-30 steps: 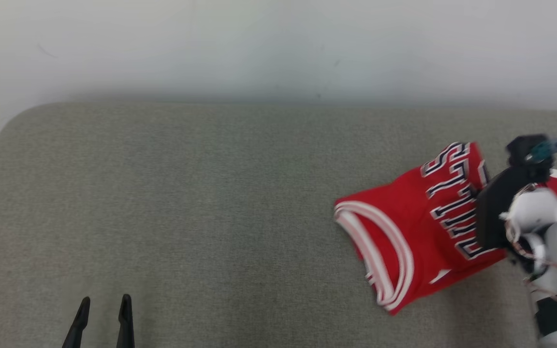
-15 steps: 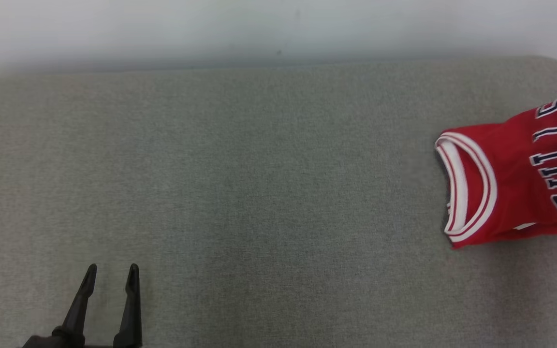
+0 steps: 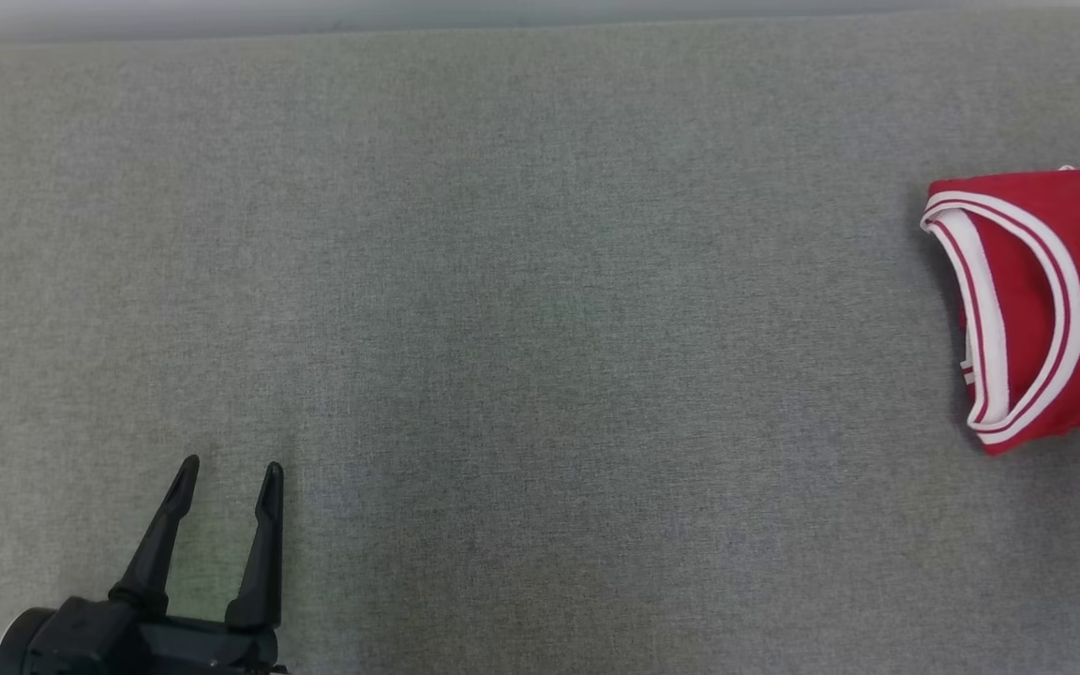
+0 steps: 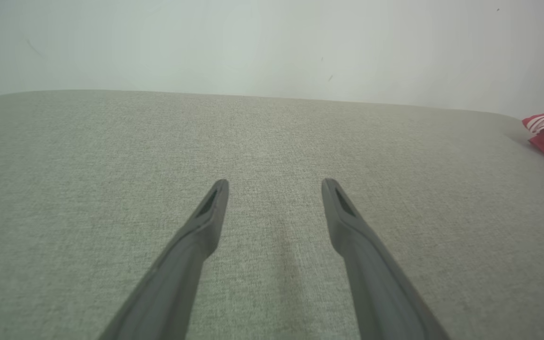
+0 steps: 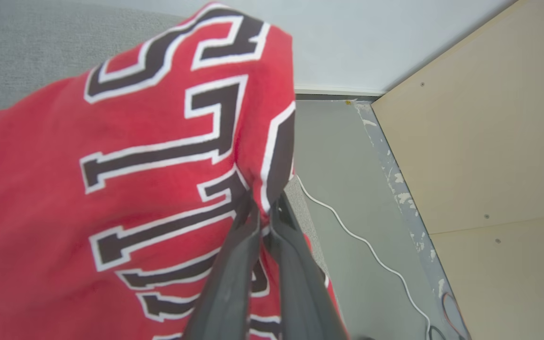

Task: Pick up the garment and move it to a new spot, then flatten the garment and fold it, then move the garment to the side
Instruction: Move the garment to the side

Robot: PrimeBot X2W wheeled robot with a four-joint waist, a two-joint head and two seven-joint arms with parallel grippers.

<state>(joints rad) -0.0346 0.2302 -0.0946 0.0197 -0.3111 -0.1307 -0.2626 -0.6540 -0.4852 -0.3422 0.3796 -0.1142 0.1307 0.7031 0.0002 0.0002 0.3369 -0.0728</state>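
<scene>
**A:** Where is your garment (image 3: 1046,300)?

**B:** It's red, at the far right of the grey bench (image 3: 540,281), with its white-trimmed opening facing left.

**A:** And your jaws?

**B:** Your right gripper (image 5: 265,203) has its jaws pinched on a fold of the garment. Your left gripper (image 3: 231,467) is spread wide and empty, at the near left.

the red garment (image 5: 40,198) bears black block letters (image 5: 158,156) edged in white, turned sideways: an "s" at the garment's top edge, then two "l"s; the rest is unreadable.
</scene>
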